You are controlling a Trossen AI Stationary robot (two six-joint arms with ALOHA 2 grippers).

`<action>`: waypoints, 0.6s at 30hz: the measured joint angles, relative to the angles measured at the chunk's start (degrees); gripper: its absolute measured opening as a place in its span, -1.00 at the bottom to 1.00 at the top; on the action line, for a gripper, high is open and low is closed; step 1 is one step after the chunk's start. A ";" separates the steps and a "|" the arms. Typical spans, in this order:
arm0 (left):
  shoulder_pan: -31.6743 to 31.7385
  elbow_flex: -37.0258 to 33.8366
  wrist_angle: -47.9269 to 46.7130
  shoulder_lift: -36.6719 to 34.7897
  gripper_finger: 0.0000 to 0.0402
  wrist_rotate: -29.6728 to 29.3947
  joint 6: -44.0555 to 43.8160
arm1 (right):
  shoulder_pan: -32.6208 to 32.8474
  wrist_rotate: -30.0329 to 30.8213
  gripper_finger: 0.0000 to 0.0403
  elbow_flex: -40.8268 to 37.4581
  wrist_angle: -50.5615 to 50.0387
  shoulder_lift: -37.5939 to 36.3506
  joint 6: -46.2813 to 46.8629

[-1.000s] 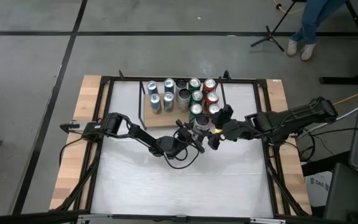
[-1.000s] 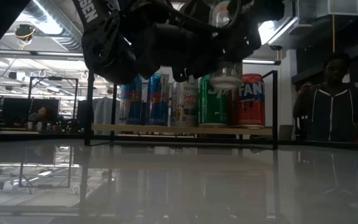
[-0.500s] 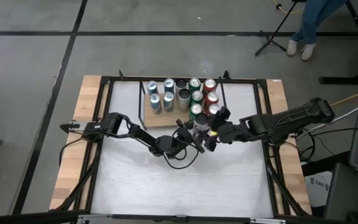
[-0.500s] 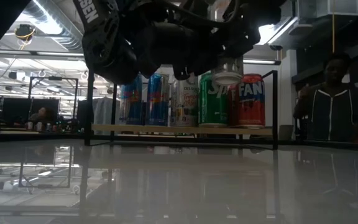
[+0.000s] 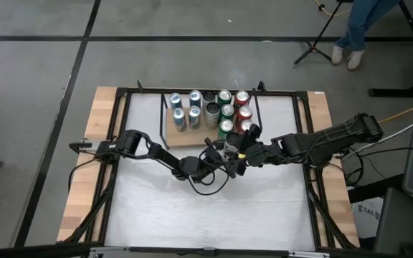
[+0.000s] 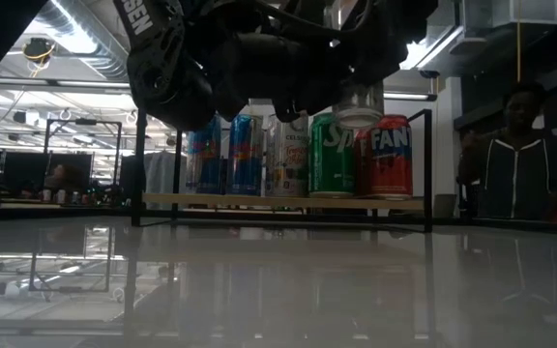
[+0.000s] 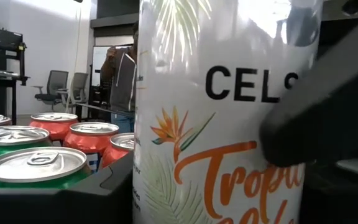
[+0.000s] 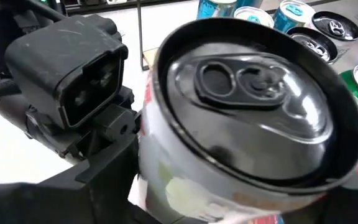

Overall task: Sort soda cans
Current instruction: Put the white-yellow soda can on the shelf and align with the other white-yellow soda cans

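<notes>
Between both tools (image 5: pixel 229 153), glossy cylindrical can (image 7: pixel 222 112)

Dark arms (image 6: pixel 259 58) hang over the glossy bench (image 6: pixel 278 290), lifting a can (image 6: pixel 359 104) clear. Behind stand blue (image 6: pixel 243 155), green (image 6: pixel 332 157) and red (image 6: pixel 388 158) cans; a person (image 6: pixel 518 159) waits beyond.

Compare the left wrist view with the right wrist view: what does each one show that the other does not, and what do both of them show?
Only the left wrist view shows the side of the white can, with part of its printed lettering and an orange flower, plus a person and office chairs in the room behind. Only the right wrist view shows that can's black top with its pull tab, the left gripper's dark body beside it, and blue cans farther off. Both show the same white can close up, and the tops of the green cans sorted behind it.
</notes>
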 joint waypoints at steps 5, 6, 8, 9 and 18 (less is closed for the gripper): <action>-0.01 0.00 -0.20 0.00 0.30 0.07 0.02 | 0.00 -0.73 0.28 0.04 0.00 0.22 -0.39; -0.02 0.00 -0.13 0.00 0.31 0.20 0.00 | 0.00 -0.92 0.23 0.04 0.00 0.26 -0.38; -0.02 0.08 0.01 -0.11 0.33 0.39 0.00 | 0.00 -1.71 0.17 0.04 -0.20 0.31 -0.40; -0.02 0.09 0.06 -0.11 0.34 0.39 0.00 | -0.02 -1.85 0.17 0.04 -0.22 0.33 -0.55; -0.36 0.09 -0.50 -0.11 0.34 0.37 -2.32 | -0.01 -3.29 0.26 0.04 -0.94 0.23 -3.07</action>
